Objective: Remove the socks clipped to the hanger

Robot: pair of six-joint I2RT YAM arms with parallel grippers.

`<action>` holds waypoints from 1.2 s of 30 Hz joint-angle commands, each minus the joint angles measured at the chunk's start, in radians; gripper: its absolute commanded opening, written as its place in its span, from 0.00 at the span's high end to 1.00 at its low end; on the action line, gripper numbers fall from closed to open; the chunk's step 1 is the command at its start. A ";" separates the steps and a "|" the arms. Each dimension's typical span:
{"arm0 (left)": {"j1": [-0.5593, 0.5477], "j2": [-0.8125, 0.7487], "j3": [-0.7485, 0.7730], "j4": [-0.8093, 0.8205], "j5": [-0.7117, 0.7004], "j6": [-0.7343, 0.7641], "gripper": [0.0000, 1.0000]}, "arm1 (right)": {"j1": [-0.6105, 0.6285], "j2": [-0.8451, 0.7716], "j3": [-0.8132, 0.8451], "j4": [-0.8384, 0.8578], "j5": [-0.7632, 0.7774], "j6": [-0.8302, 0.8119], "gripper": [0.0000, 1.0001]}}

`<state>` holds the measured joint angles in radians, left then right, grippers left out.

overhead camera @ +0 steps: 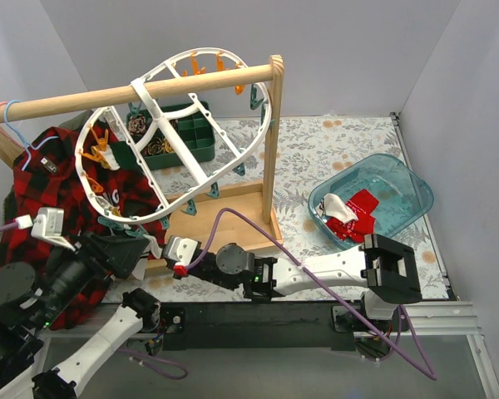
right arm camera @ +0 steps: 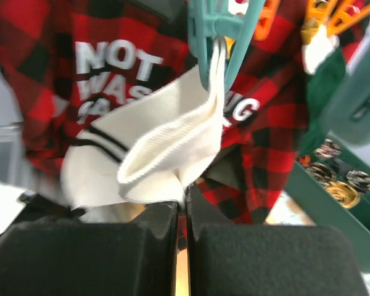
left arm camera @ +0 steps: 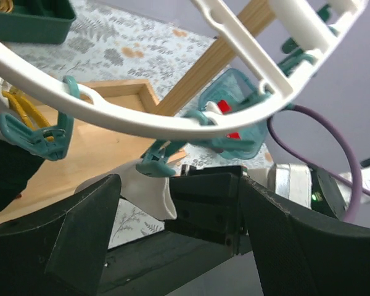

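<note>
Clamping on a white sock hanging from a teal clip, the right fingers press together while the left fingers gape beside the hanger.

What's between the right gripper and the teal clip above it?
A white sock with black stripes hangs from the teal clip down to the right gripper, its lower edge meeting the fingertips. The right wrist view shows this.

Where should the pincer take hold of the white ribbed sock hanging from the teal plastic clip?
Grip the white ribbed sock at its loose lower fold, below the teal plastic clip. Come from underneath: it hangs straight down, so a downward pull should free it. The right pincer is shut there.
</note>
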<state>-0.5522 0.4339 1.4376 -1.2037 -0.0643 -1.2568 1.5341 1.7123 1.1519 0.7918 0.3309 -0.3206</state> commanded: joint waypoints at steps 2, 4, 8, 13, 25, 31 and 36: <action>-0.003 -0.098 -0.031 0.036 0.121 0.030 0.24 | 0.003 -0.144 0.009 -0.092 -0.128 0.133 0.98; -0.003 -0.109 -0.065 0.013 0.136 0.011 0.25 | -0.011 -0.169 0.009 -0.155 -0.208 0.198 0.98; -0.003 -0.130 -0.114 -0.019 0.144 -0.023 0.25 | -0.037 -0.232 0.019 -0.258 -0.323 0.294 0.97; -0.003 -0.182 -0.158 0.038 0.150 -0.032 0.22 | -0.058 -0.258 0.046 -0.342 -0.460 0.347 0.95; -0.003 -0.080 0.006 -0.017 0.100 -0.082 0.36 | -0.068 -0.191 0.183 -0.528 -0.417 0.333 0.99; -0.003 -0.057 0.003 -0.065 0.023 -0.107 0.29 | -0.060 -0.180 0.210 -0.551 -0.378 0.333 0.99; -0.003 -0.044 0.004 -0.050 -0.011 -0.144 0.31 | -0.051 -0.181 0.233 -0.592 -0.351 0.324 0.99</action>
<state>-0.5526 0.3450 1.4376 -1.2304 -0.0212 -1.3670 1.4712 1.5330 1.3148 0.2211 -0.0578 0.0147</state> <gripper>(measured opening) 0.712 0.039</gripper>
